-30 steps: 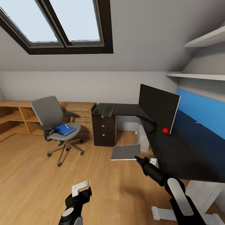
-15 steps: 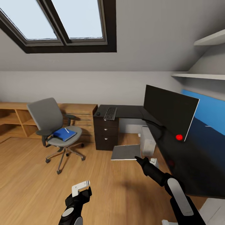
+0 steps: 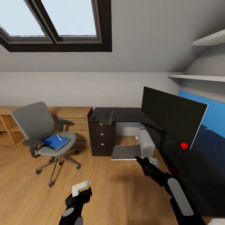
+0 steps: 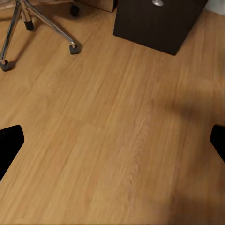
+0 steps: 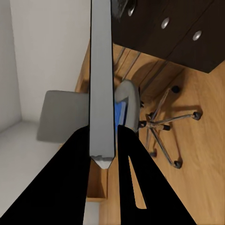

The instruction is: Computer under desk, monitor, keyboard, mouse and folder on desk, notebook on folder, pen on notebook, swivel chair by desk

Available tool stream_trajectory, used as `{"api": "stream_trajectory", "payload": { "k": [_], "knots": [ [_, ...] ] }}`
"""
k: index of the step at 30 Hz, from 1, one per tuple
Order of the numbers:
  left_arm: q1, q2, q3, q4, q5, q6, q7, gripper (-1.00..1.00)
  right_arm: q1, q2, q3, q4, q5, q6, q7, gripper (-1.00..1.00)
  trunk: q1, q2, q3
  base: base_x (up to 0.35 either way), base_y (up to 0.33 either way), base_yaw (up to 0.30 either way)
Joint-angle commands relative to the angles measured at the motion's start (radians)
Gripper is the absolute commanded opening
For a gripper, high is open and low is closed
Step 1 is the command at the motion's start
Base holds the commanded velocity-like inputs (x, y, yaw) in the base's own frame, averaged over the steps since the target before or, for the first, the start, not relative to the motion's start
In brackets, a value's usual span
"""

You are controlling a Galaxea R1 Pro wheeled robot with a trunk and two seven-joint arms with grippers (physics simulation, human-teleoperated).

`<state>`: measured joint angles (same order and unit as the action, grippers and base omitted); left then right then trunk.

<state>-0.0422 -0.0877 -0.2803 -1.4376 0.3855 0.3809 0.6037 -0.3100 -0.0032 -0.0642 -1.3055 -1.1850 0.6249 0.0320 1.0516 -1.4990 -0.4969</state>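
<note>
My right gripper [image 3: 137, 158] is shut on the grey notebook [image 3: 126, 152], which it holds flat above the floor in front of the black desk [image 3: 125, 114]. In the right wrist view the notebook [image 5: 102, 84] runs edge-on between the fingers. The keyboard [image 3: 106, 117] and mouse [image 3: 93, 118] lie on the desk's far end, and the monitor [image 3: 170, 117] stands on its right wing. The white computer [image 3: 147, 143] sits under the desk. On the swivel chair [image 3: 34, 125] at left lies the blue folder [image 3: 55, 142] with the pen [image 3: 58, 137] on it. My left gripper [image 3: 82, 187] hangs open over bare floor.
A black drawer unit [image 3: 101, 137] carries the desk's left end. Low wooden shelving [image 3: 72, 118] lines the back wall behind the chair. White wall shelves [image 3: 203, 76] and a blue wall panel [image 3: 215, 114] are at right. Open wood floor [image 3: 103, 193] lies between me and the desk.
The whole view has shifted: chair and desk sit further left and the monitor looms larger, so the camera has moved. Both grippers keep their place in the picture, the notebook still held.
</note>
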Motion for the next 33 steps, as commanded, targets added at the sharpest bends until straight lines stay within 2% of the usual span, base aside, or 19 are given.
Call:
{"api": "stream_trajectory", "payload": {
  "k": [1,11,22,33],
  "knots": [
    [-0.001,0.000,-0.002,-0.001,0.007,0.003,0.008,1.00,-0.001,0.000,-0.002,0.000,-0.001,0.006,0.004,-1.00,-0.003,0.007,0.002,0.317,0.006,-0.005],
    [-0.001,0.000,-0.002,-0.001,0.007,0.003,0.008,1.00,-0.001,0.000,-0.003,0.000,-0.001,0.006,0.005,-1.00,-0.042,0.077,0.033,0.325,0.001,-0.001],
    [-0.001,0.000,-0.002,-0.001,0.007,0.003,0.007,1.00,0.000,0.000,-0.003,0.000,-0.001,0.006,0.005,-1.00,-0.042,0.077,0.033,0.329,0.019,-0.010],
    [-0.001,0.000,-0.002,-0.001,0.007,0.003,0.007,1.00,-0.001,-0.001,-0.017,0.000,-0.001,0.007,0.006,-1.00,-0.042,0.077,0.033,0.329,0.086,-0.138]
  ]
}}
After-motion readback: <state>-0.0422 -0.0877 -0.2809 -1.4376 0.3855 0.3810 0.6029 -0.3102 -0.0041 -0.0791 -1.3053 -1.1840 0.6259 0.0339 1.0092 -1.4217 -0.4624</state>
